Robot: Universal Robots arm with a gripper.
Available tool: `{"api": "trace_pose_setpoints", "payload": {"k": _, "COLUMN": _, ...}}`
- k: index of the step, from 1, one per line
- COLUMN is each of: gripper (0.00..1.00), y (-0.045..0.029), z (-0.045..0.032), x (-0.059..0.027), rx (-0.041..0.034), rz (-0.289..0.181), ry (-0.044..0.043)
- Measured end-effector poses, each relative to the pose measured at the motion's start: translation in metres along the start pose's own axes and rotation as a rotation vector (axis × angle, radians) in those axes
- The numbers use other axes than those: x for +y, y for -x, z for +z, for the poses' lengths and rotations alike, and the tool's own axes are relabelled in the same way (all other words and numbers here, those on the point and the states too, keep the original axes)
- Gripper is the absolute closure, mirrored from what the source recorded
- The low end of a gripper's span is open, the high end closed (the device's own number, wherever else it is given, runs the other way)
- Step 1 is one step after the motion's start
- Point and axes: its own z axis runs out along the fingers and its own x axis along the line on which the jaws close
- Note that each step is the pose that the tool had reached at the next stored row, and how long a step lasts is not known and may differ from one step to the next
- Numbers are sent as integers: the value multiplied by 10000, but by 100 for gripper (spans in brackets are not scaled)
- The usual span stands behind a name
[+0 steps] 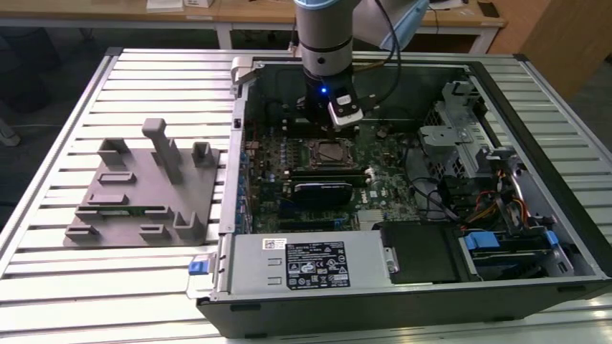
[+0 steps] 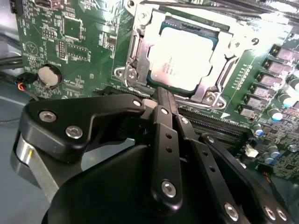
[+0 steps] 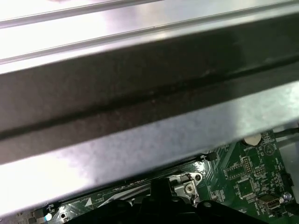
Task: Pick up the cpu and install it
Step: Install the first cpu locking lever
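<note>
The cpu (image 2: pixel 184 56), a flat square chip with a silvery top, lies inside the metal socket frame (image 2: pixel 133 51) on the green motherboard (image 2: pixel 84 37). In the exterior view the cpu (image 1: pixel 330 151) sits in the middle of the open computer case. My gripper (image 2: pixel 162 95) hovers just beside the socket's edge, its black fingers (image 2: pixel 163 135) pressed together with nothing between them. The exterior view has the gripper (image 1: pixel 333 127) hanging from the arm just behind the socket, inside the case.
A grey fixture plate (image 1: pixel 143 193) with upright blocks lies on the slatted table at the exterior view's left. The case holds a power supply (image 1: pixel 306 261), a drive cage and cables (image 1: pixel 478 179). A metal case wall (image 3: pixel 140 93) is close to the wrist. A coin battery (image 2: pixel 49 76) sits near the socket.
</note>
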Motion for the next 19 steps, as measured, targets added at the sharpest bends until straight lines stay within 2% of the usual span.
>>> {"api": "trace_pose_setpoints", "payload": {"k": 6, "gripper": 89, "y": 7, "z": -2, "x": -21, "rx": 1, "rz": -1, "ry": -1}}
{"api": "trace_pose_setpoints", "payload": {"k": 19, "gripper": 89, "y": 70, "z": -18, "x": -217, "rx": 1, "rz": 0, "ry": -1}}
